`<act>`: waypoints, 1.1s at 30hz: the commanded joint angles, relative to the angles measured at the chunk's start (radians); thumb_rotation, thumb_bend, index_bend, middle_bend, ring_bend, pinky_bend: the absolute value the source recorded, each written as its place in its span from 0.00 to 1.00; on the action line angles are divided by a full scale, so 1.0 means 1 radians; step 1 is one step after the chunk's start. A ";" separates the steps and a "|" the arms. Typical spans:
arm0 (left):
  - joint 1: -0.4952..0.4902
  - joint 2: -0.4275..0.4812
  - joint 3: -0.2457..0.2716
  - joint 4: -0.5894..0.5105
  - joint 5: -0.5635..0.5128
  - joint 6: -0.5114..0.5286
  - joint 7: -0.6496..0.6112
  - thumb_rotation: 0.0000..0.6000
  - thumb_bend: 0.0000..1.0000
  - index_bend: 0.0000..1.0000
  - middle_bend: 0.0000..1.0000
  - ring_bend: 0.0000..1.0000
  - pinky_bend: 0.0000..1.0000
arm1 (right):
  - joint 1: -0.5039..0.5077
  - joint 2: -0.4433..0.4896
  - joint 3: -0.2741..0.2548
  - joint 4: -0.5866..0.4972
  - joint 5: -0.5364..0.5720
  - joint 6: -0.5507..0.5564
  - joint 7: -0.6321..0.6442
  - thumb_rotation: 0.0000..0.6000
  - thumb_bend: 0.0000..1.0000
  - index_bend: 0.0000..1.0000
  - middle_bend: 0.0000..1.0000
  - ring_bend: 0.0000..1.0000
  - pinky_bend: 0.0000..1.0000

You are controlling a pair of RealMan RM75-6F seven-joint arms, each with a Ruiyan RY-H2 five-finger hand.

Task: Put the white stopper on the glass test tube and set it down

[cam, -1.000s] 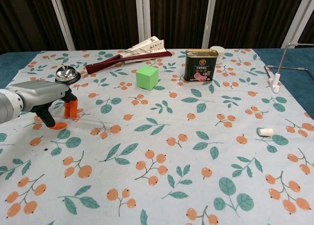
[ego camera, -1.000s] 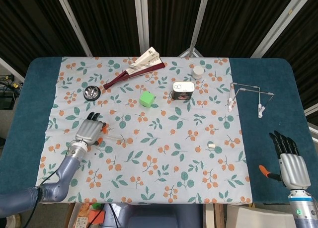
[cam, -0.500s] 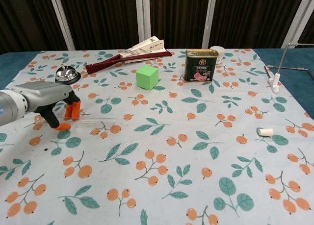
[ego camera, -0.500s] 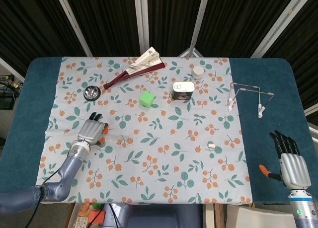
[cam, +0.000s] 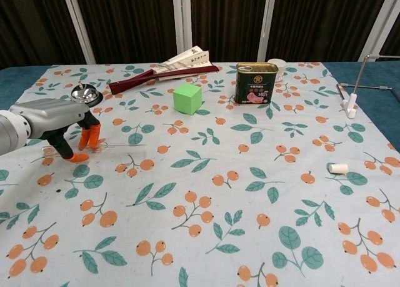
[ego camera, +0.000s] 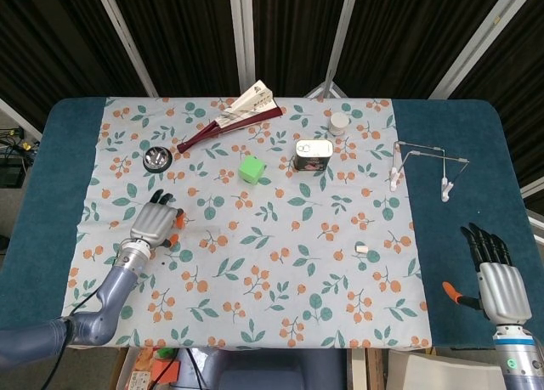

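Left hand, mid-left of the chest view, has its orange-tipped fingers curled down onto the glass test tube, a clear thin cylinder lying on the floral tablecloth; whether it grips or only touches the tube I cannot tell. Right hand, lower right of the head view, is released: fingers straight, slightly apart, holding nothing, over the blue table edge. White stopper, a small stubby plug, lies on the cloth at mid-right, well apart from the tube. Upper centre: a rectangular metal tin upright, lid closed, contents hidden; a green cube to its left; a shiny domed bell at upper left.
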State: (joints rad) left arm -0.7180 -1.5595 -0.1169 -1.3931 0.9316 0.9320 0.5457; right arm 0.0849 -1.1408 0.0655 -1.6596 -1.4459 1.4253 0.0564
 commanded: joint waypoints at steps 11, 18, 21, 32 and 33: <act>0.063 -0.037 0.012 0.066 0.236 0.146 -0.234 1.00 0.55 0.62 0.66 0.16 0.00 | -0.002 0.000 -0.001 -0.001 -0.007 0.005 -0.001 1.00 0.25 0.00 0.00 0.00 0.00; 0.100 -0.058 0.028 0.141 0.372 0.235 -0.407 1.00 0.56 0.62 0.67 0.17 0.00 | 0.000 0.001 -0.003 0.000 -0.016 0.004 0.000 1.00 0.25 0.00 0.00 0.00 0.00; 0.107 -0.051 0.026 0.148 0.406 0.259 -0.454 1.00 0.56 0.62 0.67 0.17 0.00 | 0.007 -0.003 -0.001 -0.003 -0.021 0.000 -0.007 1.00 0.25 0.00 0.00 0.00 0.00; 0.116 0.018 -0.006 0.095 0.469 0.308 -0.555 1.00 0.56 0.63 0.67 0.17 0.00 | 0.087 -0.053 0.033 -0.015 0.017 -0.096 -0.133 1.00 0.25 0.08 0.01 0.00 0.00; 0.114 0.022 -0.012 0.091 0.469 0.309 -0.558 1.00 0.56 0.63 0.67 0.17 0.00 | 0.095 -0.060 0.036 -0.014 0.025 -0.107 -0.146 1.00 0.25 0.09 0.01 0.00 0.00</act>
State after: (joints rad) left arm -0.6024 -1.5416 -0.1239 -1.2978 1.3994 1.2403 -0.0087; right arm 0.1607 -1.1849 0.0920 -1.6749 -1.4395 1.3423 -0.0645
